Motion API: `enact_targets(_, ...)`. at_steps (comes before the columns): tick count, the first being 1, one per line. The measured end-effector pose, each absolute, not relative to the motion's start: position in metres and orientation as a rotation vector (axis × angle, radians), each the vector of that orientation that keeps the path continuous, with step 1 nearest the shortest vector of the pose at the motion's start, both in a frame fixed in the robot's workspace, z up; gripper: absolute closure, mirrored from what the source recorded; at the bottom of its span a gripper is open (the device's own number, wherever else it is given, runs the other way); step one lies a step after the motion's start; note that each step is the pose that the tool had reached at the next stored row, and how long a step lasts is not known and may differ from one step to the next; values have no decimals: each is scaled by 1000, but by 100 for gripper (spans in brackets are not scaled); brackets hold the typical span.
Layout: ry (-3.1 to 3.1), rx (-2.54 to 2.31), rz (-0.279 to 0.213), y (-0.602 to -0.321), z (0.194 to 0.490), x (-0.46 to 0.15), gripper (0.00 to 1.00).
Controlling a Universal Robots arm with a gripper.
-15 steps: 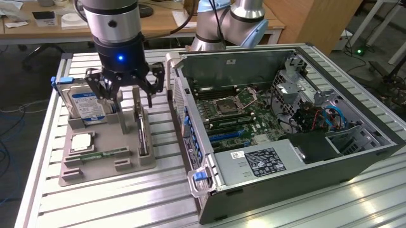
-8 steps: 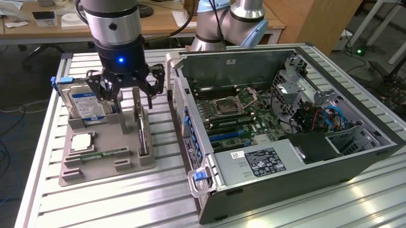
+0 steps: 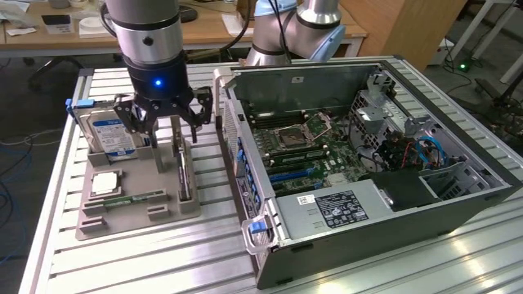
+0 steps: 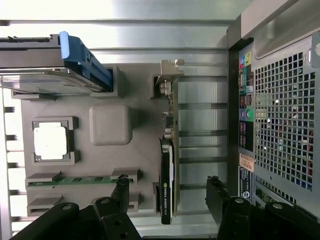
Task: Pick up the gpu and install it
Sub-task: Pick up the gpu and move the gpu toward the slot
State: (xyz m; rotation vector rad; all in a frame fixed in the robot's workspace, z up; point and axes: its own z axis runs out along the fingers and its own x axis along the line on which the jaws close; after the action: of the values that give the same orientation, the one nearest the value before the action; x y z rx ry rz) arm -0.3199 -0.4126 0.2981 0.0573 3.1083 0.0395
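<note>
The gpu [image 3: 183, 166] is a thin green card standing on edge in the grey holder tray [image 3: 131, 222], its silver end bracket [image 4: 169, 75] toward the tray's far end. My gripper [image 3: 168, 125] hangs just above it, open, with nothing held. In the wrist view the gpu [image 4: 168, 150] runs between the two black fingers [image 4: 121, 186], and my gripper [image 4: 167, 186] straddles the card's dark cooler end without touching it. The open computer case [image 3: 457, 202] lies on the exterior view's right with its motherboard [image 3: 327, 150] exposed.
In the same tray stand a silver hard drive with a blue label [image 3: 110, 136], a square processor [image 3: 106, 182] and a narrow memory stick [image 3: 131, 199]. The case's rear panel [image 4: 280, 110] sits close beside the tray. A second arm's base [image 3: 286, 37] is behind the case.
</note>
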Motion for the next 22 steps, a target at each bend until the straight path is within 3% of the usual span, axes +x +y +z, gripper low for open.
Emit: enact_targets(22,3113,58,39,-413,271,-310,27)
